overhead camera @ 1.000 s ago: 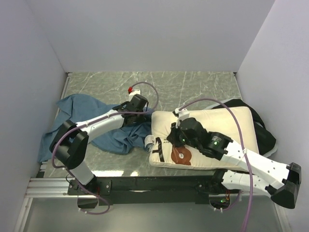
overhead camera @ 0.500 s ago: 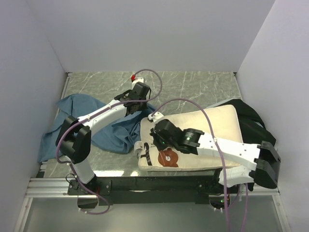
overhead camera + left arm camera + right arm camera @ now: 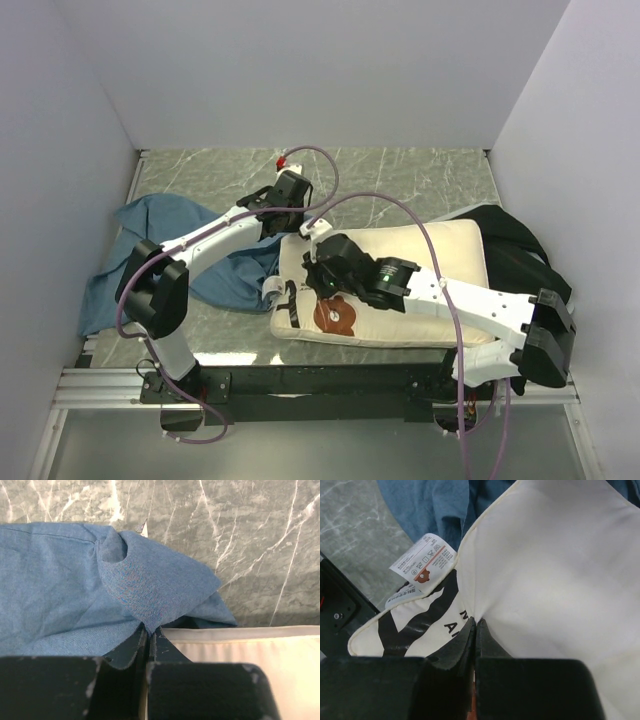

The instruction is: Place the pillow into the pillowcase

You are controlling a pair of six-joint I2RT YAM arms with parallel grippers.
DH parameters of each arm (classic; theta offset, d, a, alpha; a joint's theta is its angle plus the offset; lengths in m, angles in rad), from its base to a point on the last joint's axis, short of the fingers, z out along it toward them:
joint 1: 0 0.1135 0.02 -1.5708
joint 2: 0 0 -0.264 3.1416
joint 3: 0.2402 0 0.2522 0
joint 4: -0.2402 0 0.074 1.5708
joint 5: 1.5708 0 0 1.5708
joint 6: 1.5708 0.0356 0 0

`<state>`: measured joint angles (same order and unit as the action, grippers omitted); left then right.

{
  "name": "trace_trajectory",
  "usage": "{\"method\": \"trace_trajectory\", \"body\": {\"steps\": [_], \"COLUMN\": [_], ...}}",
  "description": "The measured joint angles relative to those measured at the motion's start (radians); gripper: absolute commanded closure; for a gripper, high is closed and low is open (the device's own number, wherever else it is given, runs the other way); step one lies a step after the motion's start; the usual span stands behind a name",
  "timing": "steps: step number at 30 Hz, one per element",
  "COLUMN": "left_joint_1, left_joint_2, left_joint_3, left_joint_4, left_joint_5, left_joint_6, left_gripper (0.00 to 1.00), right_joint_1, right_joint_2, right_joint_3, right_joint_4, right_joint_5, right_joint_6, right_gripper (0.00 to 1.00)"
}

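Observation:
The cream-white pillow with a brown bear face lies at the table's near middle; its white tag points left. My right gripper is shut on a pinch of the pillow's top cloth near its left end. The dusty-blue pillowcase lies crumpled at the left, its right edge against the pillow's left end. My left gripper is shut on a raised fold of the pillowcase, held just above the pillow's far left corner.
A black fabric bundle lies under and behind the pillow's right end, by the right wall. The grey marble table shows at the back. White walls close in three sides. A black rail runs along the near edge.
My right gripper has dragged the pillow leftward toward the pillowcase. My left gripper has lifted the pillowcase fold and moved slightly back and right, over the pillow's corner.

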<state>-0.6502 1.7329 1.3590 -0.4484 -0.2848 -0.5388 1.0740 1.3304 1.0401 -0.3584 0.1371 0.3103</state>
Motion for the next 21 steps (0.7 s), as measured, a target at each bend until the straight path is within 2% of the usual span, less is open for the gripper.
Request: {"method": "trace_trajectory", "body": {"steps": [6, 11, 12, 13, 14, 17, 18, 20, 21], "left_joint_1": [0.001, 0.005, 0.007, 0.007, 0.007, 0.005, 0.005, 0.006, 0.008], "left_joint_2": [0.0, -0.013, -0.017, -0.021, -0.023, -0.042, -0.061, -0.132, -0.182], "left_joint_3": [0.015, 0.048, 0.051, 0.053, 0.056, 0.047, 0.032, -0.025, -0.063], "left_joint_4": [-0.024, -0.042, -0.044, -0.048, -0.052, -0.063, -0.064, -0.074, -0.083], "left_joint_5": [0.021, 0.035, 0.036, 0.037, 0.035, 0.017, 0.007, -0.036, -0.055], "left_joint_6": [0.004, 0.004, 0.005, 0.006, 0.009, -0.006, -0.022, -0.066, -0.101], "left_gripper": [0.96, 0.93, 0.81, 0.74, 0.51, 0.17, 0.15, 0.05, 0.05], "right_joint_1": [-0.092, -0.218, -0.234, -0.244, -0.256, -0.266, -0.272, -0.284, -0.295], "right_joint_2": [0.054, 0.225, 0.246, 0.253, 0.258, 0.258, 0.258, 0.256, 0.255], "right_joint_3": [0.011, 0.105, 0.112, 0.113, 0.113, 0.113, 0.113, 0.113, 0.113], "right_joint_4": [0.03, 0.046, 0.06, 0.068, 0.074, 0.079, 0.079, 0.078, 0.079], "right_joint_5": [-0.065, -0.156, -0.185, -0.206, -0.235, -0.285, -0.308, -0.354, -0.388], "right_joint_6": [-0.021, -0.04, -0.039, -0.039, -0.037, -0.036, -0.034, -0.029, -0.022], "right_gripper": [1.0, 1.0, 1.0, 1.0, 1.0, 1.0, 1.0, 1.0, 1.0]}}
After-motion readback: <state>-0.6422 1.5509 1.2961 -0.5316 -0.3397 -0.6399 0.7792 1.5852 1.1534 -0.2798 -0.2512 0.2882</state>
